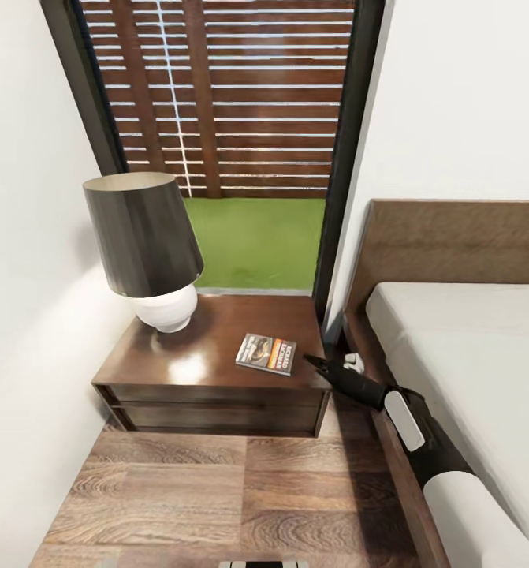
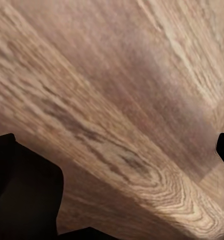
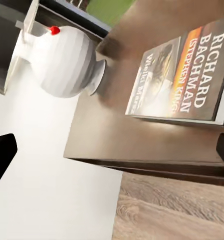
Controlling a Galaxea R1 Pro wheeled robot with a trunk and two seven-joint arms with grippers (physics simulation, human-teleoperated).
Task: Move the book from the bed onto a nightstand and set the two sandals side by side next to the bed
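The small thin paperback book with a dark pictured cover and orange-white lettering (image 1: 266, 353) was found lying flat on the glossy dark brown wooden nightstand (image 1: 177, 371), toward its right front part and near its front edge, well apart from the lamp with the dark shade and white ribbed base (image 1: 165, 306) standing at the left rear of the tabletop. The right hand (image 1: 314, 363) was observed just beside the book's right edge, over the right front corner of the nightstand, with nothing held; in the right wrist view its dark fingertips (image 3: 1, 160) were seen at opposite borders, so the jaws were judged to be spread wide. The left hand (image 2: 117, 190) was seen over brown wood-plank floor (image 2: 122, 100), likewise spread and empty. The book step was judged complete. The principal risk identified was in the withdrawal of the right hand: a fingertip dragged across the cover could slide the book over the near front edge. A secondary risk was noted in the narrow gap between the nightstand and the dark brown wooden bed frame with light grey mattress (image 1: 453, 237), where the forearm could catch during retreat. The blue sandals were not located from these views, and their placement was judged outstanding.
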